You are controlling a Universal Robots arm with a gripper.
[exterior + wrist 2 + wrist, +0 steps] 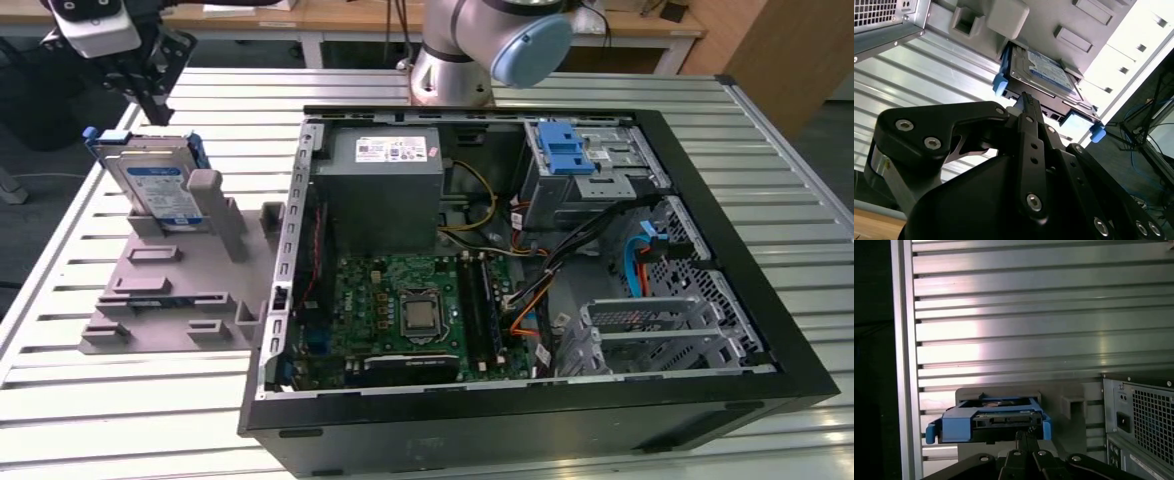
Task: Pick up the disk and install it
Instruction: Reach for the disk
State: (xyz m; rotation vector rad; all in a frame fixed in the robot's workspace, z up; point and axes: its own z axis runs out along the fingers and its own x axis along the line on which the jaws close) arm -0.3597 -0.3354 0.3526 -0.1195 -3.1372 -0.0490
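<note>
Exterior view: the disk (pixel 154 185) stands on edge in a grey moulded holder (pixel 174 290), which rests on the slatted metal table (pixel 134 420) at the exterior view's left of the open computer case (pixel 534 420). The disk's blue carrier frames the silver drive, with the labelled face turned toward the exterior camera. The gripper (pixel 156 108) hangs above the disk's upper edge and apart from it. The arm's base (pixel 461 60) stands behind the case.

Inside the case are a grey power-supply box (pixel 380 190), a green motherboard (pixel 414 310) and a drive cage bearing a bare blue latch (pixel 567 148).

In the second wrist view the gripper (pixel 1026 97) points at the disk (pixel 1046 70). In the first wrist view the gripper (pixel 1026 436) points at the carrier's edge (pixel 989 420). Its fingers are drawn together with nothing between them (whether the tips touch the carrier cannot be told).
</note>
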